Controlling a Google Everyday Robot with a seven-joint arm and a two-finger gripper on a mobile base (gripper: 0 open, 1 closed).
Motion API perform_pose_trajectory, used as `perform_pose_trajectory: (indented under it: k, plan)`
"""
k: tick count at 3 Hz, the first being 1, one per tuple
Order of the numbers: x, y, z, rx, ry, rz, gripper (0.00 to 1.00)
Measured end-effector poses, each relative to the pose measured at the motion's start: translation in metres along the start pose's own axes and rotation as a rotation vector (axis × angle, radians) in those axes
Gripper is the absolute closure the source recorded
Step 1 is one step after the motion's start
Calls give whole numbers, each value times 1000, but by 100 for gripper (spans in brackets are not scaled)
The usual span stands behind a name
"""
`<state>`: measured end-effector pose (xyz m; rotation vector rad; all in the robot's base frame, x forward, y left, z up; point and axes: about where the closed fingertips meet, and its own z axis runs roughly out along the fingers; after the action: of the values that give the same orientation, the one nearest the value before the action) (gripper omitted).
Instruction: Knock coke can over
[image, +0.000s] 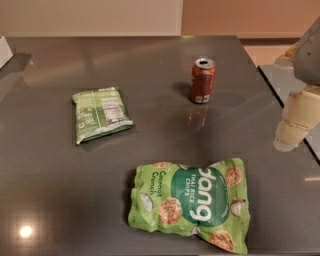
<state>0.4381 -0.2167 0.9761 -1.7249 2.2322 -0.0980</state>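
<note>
Coke can (202, 80) stands upright on the dark grey table (45, 185), far side, right of centre: red body, silver top, white patch near the base, faint reflection on the surface just in front. Gripper (292, 127), cream-coloured, hangs at the right edge over the table's border, well apart from the can, which sits to its left and farther back; spread or pressed together, cannot tell. Small green bag (100, 114) lies left, big green chips bag (192, 202) lies near.
</note>
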Motion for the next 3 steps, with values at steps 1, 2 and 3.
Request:
perform_pose_trajectory:
  k: [1,2,3]
  plan:
    - [0,0,-1,3,-2,0,0]
    - [-4,-17,2,6,-62,16,0]
    - [-14,-41,12,6,-141,34,0]
